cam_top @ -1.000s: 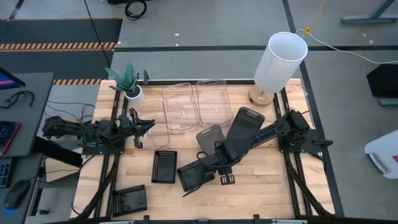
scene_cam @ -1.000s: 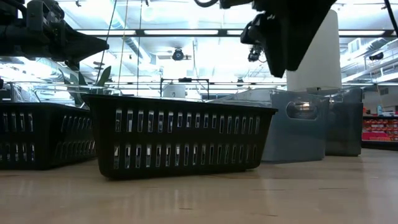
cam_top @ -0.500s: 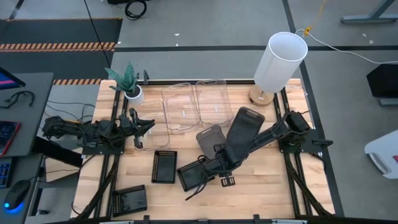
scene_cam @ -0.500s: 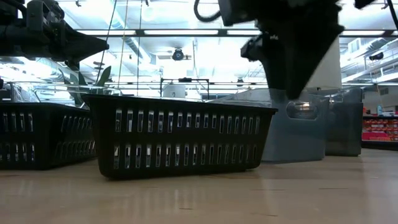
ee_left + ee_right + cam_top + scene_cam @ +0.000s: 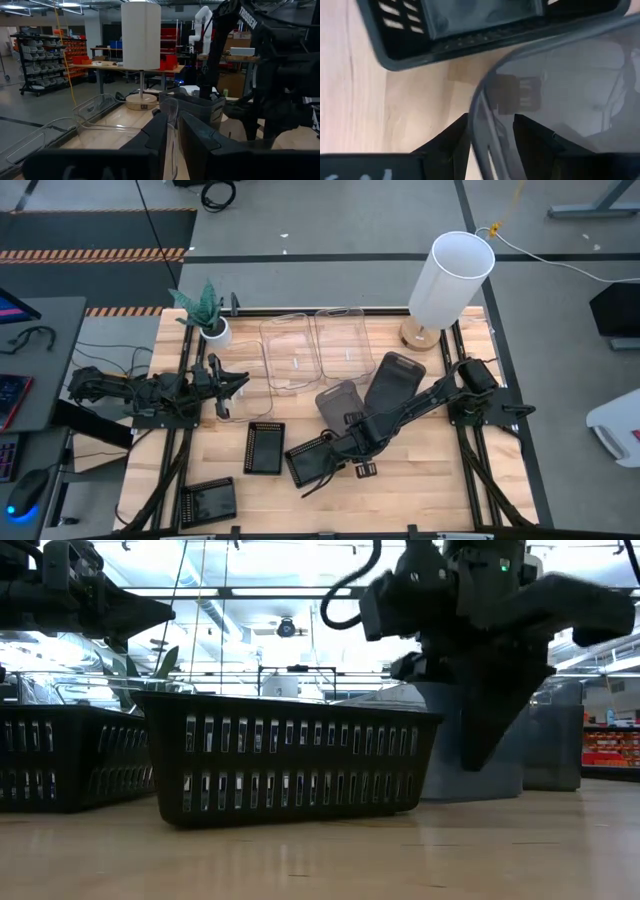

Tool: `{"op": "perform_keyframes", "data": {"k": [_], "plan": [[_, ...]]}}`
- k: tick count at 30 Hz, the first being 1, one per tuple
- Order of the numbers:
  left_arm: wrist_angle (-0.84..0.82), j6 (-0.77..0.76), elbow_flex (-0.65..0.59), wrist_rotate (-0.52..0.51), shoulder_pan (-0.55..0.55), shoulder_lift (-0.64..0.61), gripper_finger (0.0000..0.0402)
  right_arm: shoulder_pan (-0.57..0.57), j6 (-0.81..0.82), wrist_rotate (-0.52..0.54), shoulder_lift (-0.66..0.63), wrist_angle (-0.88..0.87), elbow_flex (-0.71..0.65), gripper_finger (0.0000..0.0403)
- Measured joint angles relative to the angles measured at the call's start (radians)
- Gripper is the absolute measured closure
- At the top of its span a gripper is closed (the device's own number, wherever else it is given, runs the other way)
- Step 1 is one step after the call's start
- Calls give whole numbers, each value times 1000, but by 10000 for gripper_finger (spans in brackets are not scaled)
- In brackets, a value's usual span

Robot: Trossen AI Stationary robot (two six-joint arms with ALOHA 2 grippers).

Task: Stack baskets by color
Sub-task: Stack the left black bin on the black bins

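Overhead check. Right gripper [image 5: 345,448] sits low between a grey basket [image 5: 338,398] behind it and a tilted black basket [image 5: 312,463] just in front. A second grey basket [image 5: 395,375] lies beside its arm. Bare table [image 5: 420,490] opens on its outer side. Left gripper [image 5: 240,384] hovers over the nearest clear basket [image 5: 288,355], not touching, with a second clear basket [image 5: 342,340] beyond. Two more black baskets [image 5: 264,447] [image 5: 210,502] lie well apart from both grippers.

Low view. Right gripper [image 5: 487,740] points down in front of the grey basket [image 5: 440,765], tips above the wood. Black basket [image 5: 290,765] stands close beside it.

Left wrist. Left gripper [image 5: 171,117] has its fingers a narrow slit apart, holding nothing. The clear basket's [image 5: 95,107] rim lines up with the slit.

Right wrist. Right gripper [image 5: 490,122] is spread, its fingers straddling the grey basket's [image 5: 570,75] rounded rim. Room shows on one side of the rim, so no clamp. Black basket edge [image 5: 470,30] lies just ahead, with a strip of wood between.
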Motion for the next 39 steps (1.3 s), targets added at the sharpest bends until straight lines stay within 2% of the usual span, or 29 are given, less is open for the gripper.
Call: {"op": "perform_keyframes", "data": {"k": [8,12,17,22,28,39], "plan": [[0,0,0,0,0,0,350,0,0,-7,0,42,-37,269],[0,0,0,0,0,0,345,0,-1,-15,0,42,-38,317],[0,0,0,0,0,0,343,-1,-34,-76,0,39,-35,390],[0,0,0,0,0,0,348,-1,-30,-100,0,-13,10,384],[0,0,0,0,0,0,345,-2,-53,-110,0,-109,73,395],[0,0,0,0,0,0,350,18,-70,-110,-3,-387,357,397]]}}
